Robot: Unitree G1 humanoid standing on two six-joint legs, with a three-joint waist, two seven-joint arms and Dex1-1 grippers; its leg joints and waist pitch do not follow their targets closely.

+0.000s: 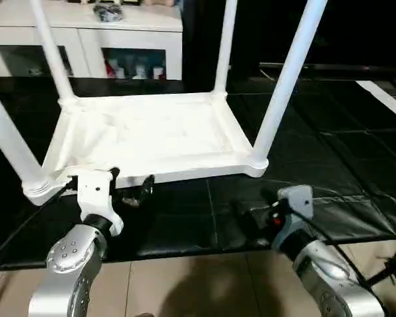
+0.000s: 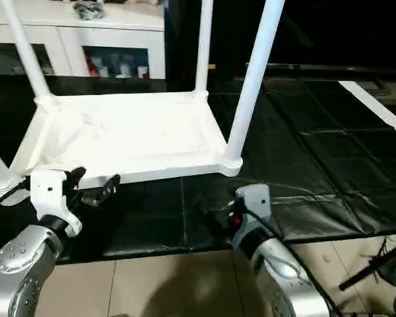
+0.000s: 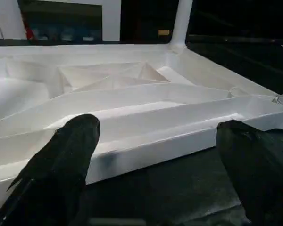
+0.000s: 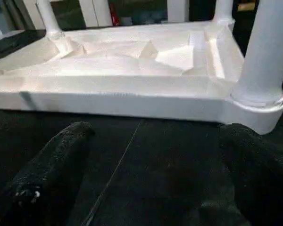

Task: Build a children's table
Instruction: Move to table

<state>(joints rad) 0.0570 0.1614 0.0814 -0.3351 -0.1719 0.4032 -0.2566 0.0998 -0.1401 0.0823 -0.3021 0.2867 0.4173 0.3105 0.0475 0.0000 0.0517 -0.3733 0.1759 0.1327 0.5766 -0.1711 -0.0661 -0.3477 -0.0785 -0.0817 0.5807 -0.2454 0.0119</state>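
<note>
Left eye view: unmarked upturned tabletop (image 1: 145, 135), four legs (image 1: 287, 79) socketed.

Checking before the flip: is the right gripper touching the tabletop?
Apart. In the right wrist view, black mat lies between the open right gripper and the tabletop edge.

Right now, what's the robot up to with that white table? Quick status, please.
Left gripper and right gripper open, empty. Tabletop upside down on black mat, four legs standing in the sockets. Nothing in the way.
</note>
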